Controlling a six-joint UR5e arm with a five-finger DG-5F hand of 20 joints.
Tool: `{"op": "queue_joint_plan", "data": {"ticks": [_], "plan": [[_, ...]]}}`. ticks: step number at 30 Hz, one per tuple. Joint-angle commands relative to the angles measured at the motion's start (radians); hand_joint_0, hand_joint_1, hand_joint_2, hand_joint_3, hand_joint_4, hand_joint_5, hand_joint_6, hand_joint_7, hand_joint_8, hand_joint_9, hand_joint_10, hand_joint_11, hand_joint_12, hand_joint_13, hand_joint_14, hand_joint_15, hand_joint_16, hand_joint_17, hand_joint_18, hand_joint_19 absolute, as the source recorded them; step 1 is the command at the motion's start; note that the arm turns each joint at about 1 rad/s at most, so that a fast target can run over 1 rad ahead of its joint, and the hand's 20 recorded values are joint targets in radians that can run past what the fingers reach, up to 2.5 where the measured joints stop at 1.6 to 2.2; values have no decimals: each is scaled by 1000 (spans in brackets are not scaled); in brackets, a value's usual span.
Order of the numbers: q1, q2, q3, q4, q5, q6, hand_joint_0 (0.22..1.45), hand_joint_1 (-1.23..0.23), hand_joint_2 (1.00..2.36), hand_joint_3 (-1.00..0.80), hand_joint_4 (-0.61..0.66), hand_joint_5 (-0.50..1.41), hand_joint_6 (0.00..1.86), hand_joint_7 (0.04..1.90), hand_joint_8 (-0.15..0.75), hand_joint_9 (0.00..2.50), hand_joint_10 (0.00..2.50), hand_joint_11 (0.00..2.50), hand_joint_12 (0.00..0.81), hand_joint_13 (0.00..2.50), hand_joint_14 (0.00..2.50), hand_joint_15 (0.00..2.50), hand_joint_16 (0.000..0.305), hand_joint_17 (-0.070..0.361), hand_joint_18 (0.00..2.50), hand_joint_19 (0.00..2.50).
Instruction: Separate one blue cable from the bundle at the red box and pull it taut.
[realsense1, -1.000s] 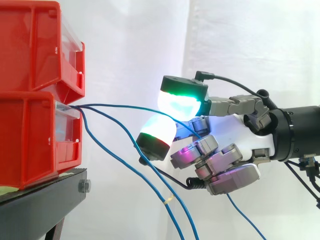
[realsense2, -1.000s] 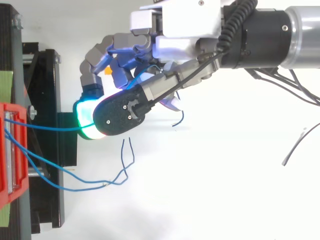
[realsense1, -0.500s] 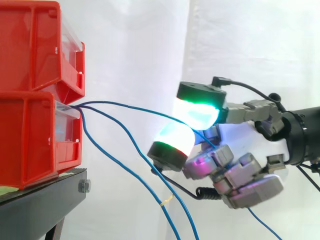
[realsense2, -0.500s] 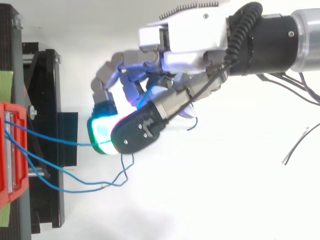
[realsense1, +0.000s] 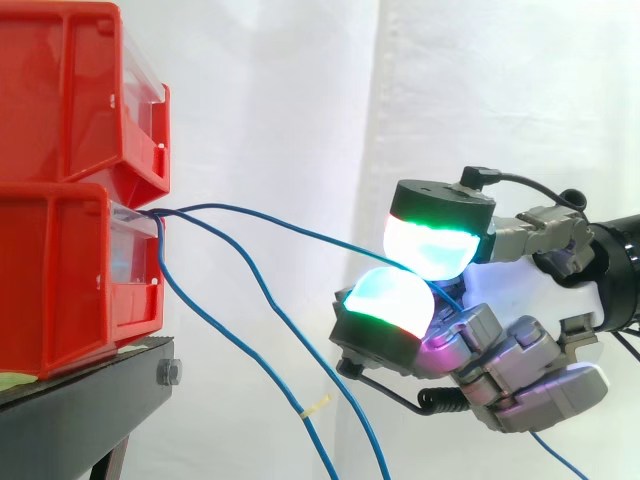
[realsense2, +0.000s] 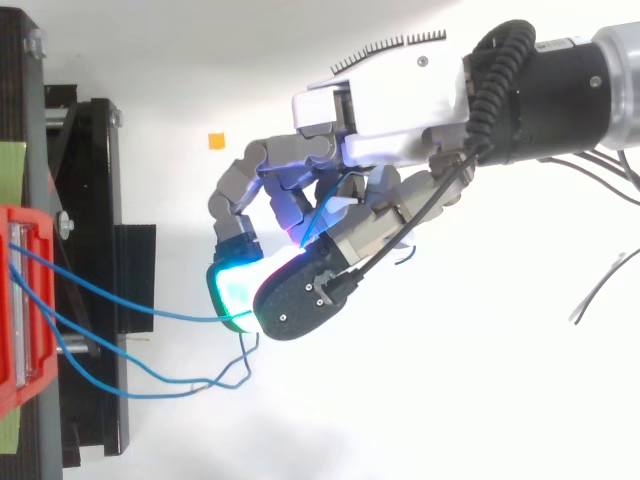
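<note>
Blue cable, thin and flexible (realsense1: 300, 227) (realsense2: 170, 317): item under handling; one end enters at the front lip of the lower red bin, and the other is caught at the hand.
Cable run: leaves the bin and crosses open air to the right in a shallow curve, close to straight with slight sag, clear of the other strands along this span.
Cable tail: passes on through the hand; in the side view a short blue length comes out below the curled fingers.
Hand (realsense1: 525, 355) (realsense2: 390, 95): in mid-air, well to the right of the bins, closed in a pinch on the blue cable, with the remaining fingers curled under the palm.
Fingertip pads (realsense1: 432, 245): two thick pads glowing green and white, pressed together with the cable between them.
Loose blue cables (realsense2: 160, 395): two more thin strands from the same bin lip, hanging slack below the pinched one and leaving the side view at its lower edge.
Tag (realsense1: 315, 405): small pale yellow strip on one hanging strand.
Red plastic bins (realsense1: 65, 280): two open-front bins, stacked, at the left edge.
Black metal stand (realsense1: 90, 410): carries the bins.
White curtain (realsense1: 500, 90): backdrop.
Orange square (realsense2: 216, 141): small mark on the white surface, apart from the hand.
</note>
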Motion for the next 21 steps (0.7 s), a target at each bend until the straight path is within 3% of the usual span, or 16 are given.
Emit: {"op": "queue_joint_plan", "data": {"ticks": [1, 8, 14, 18, 21], "plan": [[1, 9, 0, -40, -1, -22, 642, -785, 1019, -59, -264, -153, 901, 1242, 263, 403, 2500, 2191, 616, 1353, 2500, 1780, 69, 155, 1734, 971], [-1, 32, -26, -73, 1, -36, 645, -787, 1017, -55, -266, -151, 900, 1240, 260, 411, 2500, 2176, 609, 1357, 2500, 1759, 69, 156, 1745, 957], [8, 111, -150, -7, 59, -34, 646, -787, 1016, -50, -273, -149, 899, 1260, 261, 418, 2500, 2166, 609, 1361, 2500, 1772, 70, 157, 1749, 948], [13, 138, -221, 32, 79, -34, 646, -784, 1017, -40, -281, -147, 899, 1267, 263, 418, 2500, 2201, 612, 1363, 2500, 1794, 69, 156, 1750, 946], [19, 154, -282, 104, 97, -31, 646, -783, 1016, -36, -282, -147, 899, 1274, 265, 416, 2500, 2211, 611, 1364, 2500, 1794, 70, 158, 1743, 963]]}}
